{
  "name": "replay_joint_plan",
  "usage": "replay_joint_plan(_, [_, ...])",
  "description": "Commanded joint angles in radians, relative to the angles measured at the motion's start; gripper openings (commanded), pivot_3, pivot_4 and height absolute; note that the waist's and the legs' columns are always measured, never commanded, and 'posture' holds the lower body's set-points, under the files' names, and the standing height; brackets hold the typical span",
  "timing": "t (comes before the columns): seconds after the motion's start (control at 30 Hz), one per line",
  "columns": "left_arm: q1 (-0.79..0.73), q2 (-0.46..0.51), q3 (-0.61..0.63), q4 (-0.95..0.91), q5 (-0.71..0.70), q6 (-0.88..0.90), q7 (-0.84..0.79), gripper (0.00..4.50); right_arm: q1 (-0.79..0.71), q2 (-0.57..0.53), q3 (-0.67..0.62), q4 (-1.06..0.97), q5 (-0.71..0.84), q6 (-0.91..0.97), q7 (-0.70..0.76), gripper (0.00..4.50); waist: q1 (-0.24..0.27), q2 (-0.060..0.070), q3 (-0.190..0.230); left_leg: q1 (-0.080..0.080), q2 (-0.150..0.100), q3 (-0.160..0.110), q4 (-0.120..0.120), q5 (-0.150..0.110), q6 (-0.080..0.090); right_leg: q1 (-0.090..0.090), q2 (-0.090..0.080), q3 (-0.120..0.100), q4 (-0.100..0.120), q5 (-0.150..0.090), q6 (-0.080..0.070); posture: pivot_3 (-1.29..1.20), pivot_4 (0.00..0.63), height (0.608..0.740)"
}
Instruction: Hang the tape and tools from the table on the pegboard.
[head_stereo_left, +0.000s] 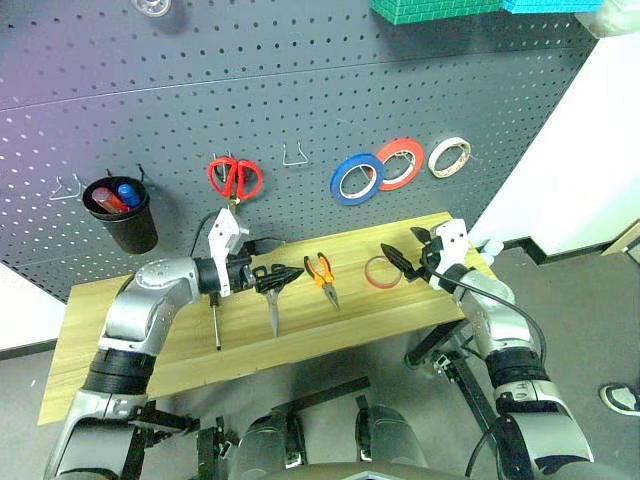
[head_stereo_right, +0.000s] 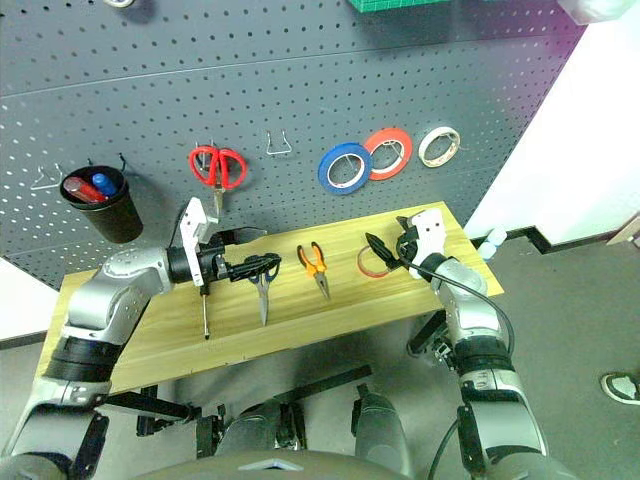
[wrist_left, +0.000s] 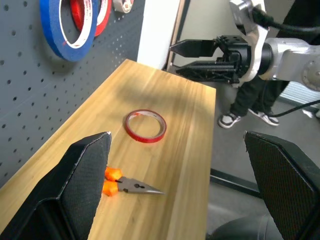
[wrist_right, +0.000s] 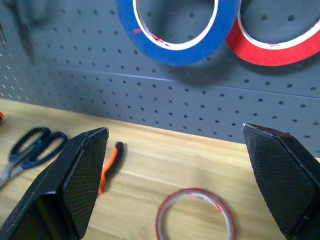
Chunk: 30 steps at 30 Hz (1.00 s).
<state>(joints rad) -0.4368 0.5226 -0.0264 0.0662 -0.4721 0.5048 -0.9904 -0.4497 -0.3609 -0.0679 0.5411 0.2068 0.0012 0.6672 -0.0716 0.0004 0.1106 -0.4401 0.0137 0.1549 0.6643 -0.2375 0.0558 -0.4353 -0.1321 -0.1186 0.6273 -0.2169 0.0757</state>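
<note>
The thin red tape ring (head_stereo_left: 383, 271) lies flat on the table (head_stereo_left: 120, 350), at seven o'clock from the empty, wide-open right gripper (head_stereo_left: 404, 259), the nearer one. Left gripper (head_stereo_left: 283, 276) also gapes empty.

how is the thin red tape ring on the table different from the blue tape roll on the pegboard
The thin red tape ring lies flat on the table, while the blue roll hangs upright on the pegboard. The red ring's band is narrow and pale-rimmed; the blue roll's band is thicker and solid-coloured. The blue roll also looks wider across. Both are round tape rings with open centres.
</note>
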Motion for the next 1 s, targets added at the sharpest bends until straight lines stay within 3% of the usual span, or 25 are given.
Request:
replay_joint_plan(0.03, [-0.026,-0.018,-0.005,0.038,0.026,-0.050,-0.001,4.45,-0.038,-0.015,-0.013,0.021,-0.016,-0.038,-0.011,4.50,-0.001,0.000,0.000,0.001,0.000,0.000,0.000,0.000,0.000,0.001,0.000,0.000,0.000,0.000,0.000,-0.12,0.051,0.723])
replay_joint_plan(0.37, [-0.033,-0.051,-0.002,0.063,0.034,-0.060,-0.016,4.45,-0.003,0.015,0.019,0.008,-0.047,-0.076,-0.018,4.50,-0.006,0.000,0.000,0.001,0.000,0.000,0.000,0.000,0.000,0.000,-0.001,0.000,0.001,0.000,0.000,-0.14,0.062,0.723])
replay_joint_plan(1.0, [-0.032,-0.047,-0.020,0.022,0.083,-0.074,0.009,4.45,-0.071,-0.022,0.079,0.098,-0.143,-0.090,-0.004,4.50,-0.003,0.000,0.000,0.001,0.001,0.000,0.001,0.000,0.000,0.000,-0.002,0.001,0.001,-0.001,-0.002,-0.12,0.095,0.723])
